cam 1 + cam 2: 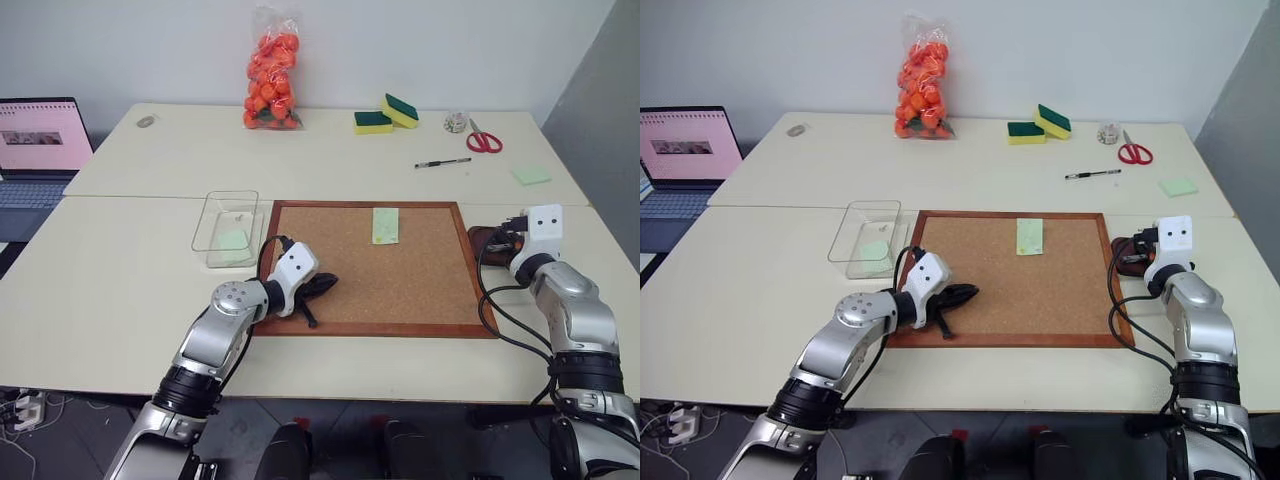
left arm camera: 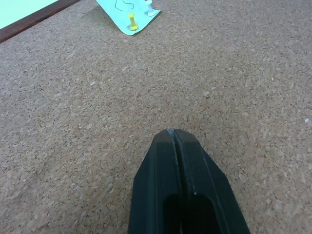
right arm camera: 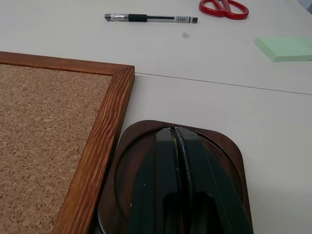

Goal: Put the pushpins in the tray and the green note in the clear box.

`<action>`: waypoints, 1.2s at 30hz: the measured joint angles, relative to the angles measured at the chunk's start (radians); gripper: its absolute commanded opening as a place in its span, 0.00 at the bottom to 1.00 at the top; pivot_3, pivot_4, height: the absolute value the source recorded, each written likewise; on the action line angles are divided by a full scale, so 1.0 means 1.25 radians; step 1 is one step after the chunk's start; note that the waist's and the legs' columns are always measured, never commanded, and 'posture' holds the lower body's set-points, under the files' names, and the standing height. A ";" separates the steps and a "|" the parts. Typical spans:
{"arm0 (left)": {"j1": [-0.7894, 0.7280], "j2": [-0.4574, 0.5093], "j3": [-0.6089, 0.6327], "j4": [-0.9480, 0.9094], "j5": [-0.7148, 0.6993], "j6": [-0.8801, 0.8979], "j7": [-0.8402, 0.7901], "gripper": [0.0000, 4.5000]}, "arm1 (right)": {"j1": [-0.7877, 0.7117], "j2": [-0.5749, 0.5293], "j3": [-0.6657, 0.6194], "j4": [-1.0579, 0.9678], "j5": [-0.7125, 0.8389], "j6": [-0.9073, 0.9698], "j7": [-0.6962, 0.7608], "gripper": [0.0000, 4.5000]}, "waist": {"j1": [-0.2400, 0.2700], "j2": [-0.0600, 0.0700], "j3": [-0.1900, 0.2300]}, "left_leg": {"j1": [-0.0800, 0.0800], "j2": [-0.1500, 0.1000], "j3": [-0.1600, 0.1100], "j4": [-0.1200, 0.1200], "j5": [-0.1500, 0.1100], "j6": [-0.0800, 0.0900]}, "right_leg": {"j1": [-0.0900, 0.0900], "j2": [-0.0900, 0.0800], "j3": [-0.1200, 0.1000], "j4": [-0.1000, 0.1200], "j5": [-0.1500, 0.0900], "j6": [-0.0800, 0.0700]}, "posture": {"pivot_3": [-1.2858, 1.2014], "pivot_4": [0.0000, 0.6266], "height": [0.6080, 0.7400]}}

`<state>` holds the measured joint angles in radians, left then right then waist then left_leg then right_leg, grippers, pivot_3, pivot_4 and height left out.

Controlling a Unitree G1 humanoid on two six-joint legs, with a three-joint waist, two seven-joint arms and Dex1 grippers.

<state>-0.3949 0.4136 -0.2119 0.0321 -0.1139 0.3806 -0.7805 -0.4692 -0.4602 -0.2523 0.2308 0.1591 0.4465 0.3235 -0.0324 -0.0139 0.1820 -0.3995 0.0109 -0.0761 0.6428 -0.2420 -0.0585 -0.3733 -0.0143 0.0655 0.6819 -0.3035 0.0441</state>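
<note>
The green note (image 1: 385,225) lies on the far part of the corkboard (image 1: 400,290), held by a yellow pushpin (image 2: 131,20) and a pale one (image 2: 150,10). Left of the board stands the clear box (image 1: 213,215) with a pale green slip (image 1: 233,240) inside. The dark reddish-brown tray (image 3: 229,146) sits against the board's right edge. My right gripper (image 3: 174,129) hovers over the tray, shut, and a bit of a yellow pin shows between its fingers. Shut and empty, my left gripper (image 2: 173,132) rests low over the cork near the board's front left corner, well short of the note.
Toward the back of the table are a bag of orange balls (image 1: 272,70), two sponges (image 1: 385,115), red scissors (image 1: 484,140), a pen (image 1: 442,162) and a green pad (image 1: 531,176). A laptop (image 1: 40,140) stands at the far left.
</note>
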 measured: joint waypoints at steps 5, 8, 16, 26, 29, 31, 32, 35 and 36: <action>-0.001 -0.003 0.000 0.003 0.000 -0.001 0.000 0.00 | -0.024 -0.011 0.000 0.040 -0.001 -0.002 0.002 0.12 | 0.001 0.000 0.000 | 0.000 0.000 0.000 0.000 0.000 0.000 | 0.000 0.000 0.000 0.000 0.000 0.000 | 0.52 0.24 1.00; -0.001 -0.003 0.000 0.003 0.000 -0.001 0.000 0.00 | -0.024 -0.011 0.000 0.047 0.000 -0.002 0.002 0.26 | 0.001 0.000 0.000 | 0.000 0.000 0.000 0.000 0.000 0.000 | 0.000 0.000 0.000 0.000 0.000 0.000 | 0.52 0.24 1.00; -0.001 -0.003 0.000 0.003 0.000 -0.004 0.000 0.00 | -0.026 -0.011 0.000 0.047 0.008 0.000 0.004 0.63 | 0.001 0.000 0.000 | 0.000 0.000 0.000 0.000 0.000 0.000 | 0.000 0.000 0.000 0.000 0.000 0.000 | 0.52 0.24 1.00; -0.001 -0.004 0.000 0.008 0.001 -0.014 0.000 0.00 | 0.022 0.002 0.034 -0.172 0.102 0.038 0.105 0.85 | 0.000 0.000 0.000 | 0.000 0.000 -0.001 0.000 0.000 0.000 | 0.001 0.000 -0.001 0.000 0.000 0.000 | 0.52 0.24 1.00; -0.001 -0.004 0.000 0.010 0.001 -0.014 0.001 0.00 | 0.054 0.039 0.092 -0.222 0.107 0.029 0.124 0.85 | 0.000 0.000 0.000 | 0.000 0.000 -0.001 0.000 0.000 0.000 | 0.000 0.000 -0.001 0.000 0.000 0.000 | 0.52 0.24 1.00; -0.002 -0.004 0.000 0.011 0.001 -0.015 0.001 0.00 | 0.070 0.069 0.139 -0.232 0.088 0.002 0.122 0.85 | 0.000 0.000 0.000 | 0.000 0.000 -0.001 0.000 0.000 0.000 | 0.000 0.000 -0.001 0.000 0.000 0.000 | 0.52 0.24 1.00; -0.002 -0.004 0.000 0.011 0.001 -0.015 0.001 0.00 | 0.074 0.082 0.165 -0.230 0.074 -0.012 0.120 0.85 | 0.000 0.000 0.000 | 0.000 0.000 -0.001 0.000 0.000 0.000 | 0.000 0.000 -0.001 0.000 0.000 0.000 | 0.52 0.24 1.00; -0.001 -0.004 0.001 0.010 0.001 -0.014 0.001 0.00 | 0.061 0.137 0.209 -0.177 0.037 -0.060 0.092 0.85 | 0.000 0.000 0.000 | 0.000 0.000 -0.001 0.000 0.000 0.000 | 0.000 0.000 -0.001 0.000 0.000 0.000 | 0.52 0.24 1.00; -0.001 -0.004 0.001 0.010 0.001 -0.014 0.001 0.00 | 0.049 0.150 0.220 -0.151 0.022 -0.073 0.083 0.85 | 0.000 0.000 0.000 | 0.000 0.000 -0.001 0.000 0.000 0.000 | 0.000 0.000 -0.001 0.000 0.000 0.000 | 0.52 0.24 1.00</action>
<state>-0.3956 0.4091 -0.2109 0.0448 -0.1133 0.3631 -0.7796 -0.4085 -0.2726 0.0232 0.0417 0.1872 0.3548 0.4274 -0.0329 -0.0139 0.1819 -0.3993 0.0113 -0.0771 0.6433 -0.2420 -0.0585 -0.3732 -0.0141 0.0646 0.6820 -0.3035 0.0443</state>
